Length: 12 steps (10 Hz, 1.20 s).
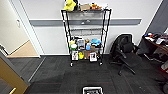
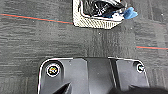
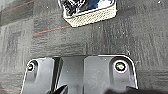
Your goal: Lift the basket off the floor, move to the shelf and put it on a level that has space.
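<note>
In the head view the small rectangular basket with pale beige woven sides and a whitish rim (image 1: 92,90) stands on the dark grey carpet floor (image 1: 57,75), well apart from the tall black metal wire rack on casters (image 1: 86,37) at the white wall. The second tier from the top (image 1: 86,28) is a bare wire grid (the top tier holds a yellow plush (image 1: 70,5)). A black office chair (image 1: 125,53) stands beside the rack. In the left wrist view the basket (image 2: 96,23) lies on the carpet ahead of the wrist plate, apart from it, with dark and blue things inside. In the right wrist view the basket (image 3: 92,17) also lies ahead, not touched. Whether either gripper's jaws are open or closed, I cannot tell.
</note>
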{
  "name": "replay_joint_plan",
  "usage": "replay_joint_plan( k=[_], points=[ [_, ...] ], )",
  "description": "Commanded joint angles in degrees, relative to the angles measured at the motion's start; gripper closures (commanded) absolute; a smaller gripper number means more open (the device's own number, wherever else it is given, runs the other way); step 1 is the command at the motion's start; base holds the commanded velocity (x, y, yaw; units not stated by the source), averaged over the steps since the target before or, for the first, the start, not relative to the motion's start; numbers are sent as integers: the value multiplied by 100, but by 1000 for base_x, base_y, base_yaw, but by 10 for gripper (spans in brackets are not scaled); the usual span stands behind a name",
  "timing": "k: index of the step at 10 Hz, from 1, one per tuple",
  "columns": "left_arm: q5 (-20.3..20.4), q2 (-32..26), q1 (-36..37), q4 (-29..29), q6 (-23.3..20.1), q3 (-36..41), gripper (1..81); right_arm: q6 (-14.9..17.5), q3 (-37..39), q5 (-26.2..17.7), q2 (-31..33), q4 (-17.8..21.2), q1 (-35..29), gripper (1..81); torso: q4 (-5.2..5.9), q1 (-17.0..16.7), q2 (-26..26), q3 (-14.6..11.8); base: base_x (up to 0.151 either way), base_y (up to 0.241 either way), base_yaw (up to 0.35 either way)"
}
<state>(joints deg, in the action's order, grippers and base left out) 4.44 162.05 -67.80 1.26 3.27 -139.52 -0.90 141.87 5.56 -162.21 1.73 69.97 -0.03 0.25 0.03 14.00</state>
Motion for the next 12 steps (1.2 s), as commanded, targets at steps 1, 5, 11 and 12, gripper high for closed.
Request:
replay_joint_plan(
  k=[1, 5, 11, 12],
  points=[
    [-277, -67, 280, -46, -19, 65, 10, -59, 67, -292, 107, 108, -286, 10, 0, 0, -3, 0, 99, 0, 0],
    [-277, -76, 263, -38, -19, 65, 10, -59, 94, -292, 116, 99, -286, 10, 0, -4, -3, 0, 99, 0, 0],
    [-268, -85, 254, -38, -19, 65, 10, -59, 120, -292, 116, 99, -268, 10, 0, -4, -3, 0, 99, 0, 0],
    [-268, -85, 254, -38, -19, 65, 10, -59, 120, -292, 116, 99, -268, 10, 0, -6, -3, -2, 99, 0, 0]
  ],
)
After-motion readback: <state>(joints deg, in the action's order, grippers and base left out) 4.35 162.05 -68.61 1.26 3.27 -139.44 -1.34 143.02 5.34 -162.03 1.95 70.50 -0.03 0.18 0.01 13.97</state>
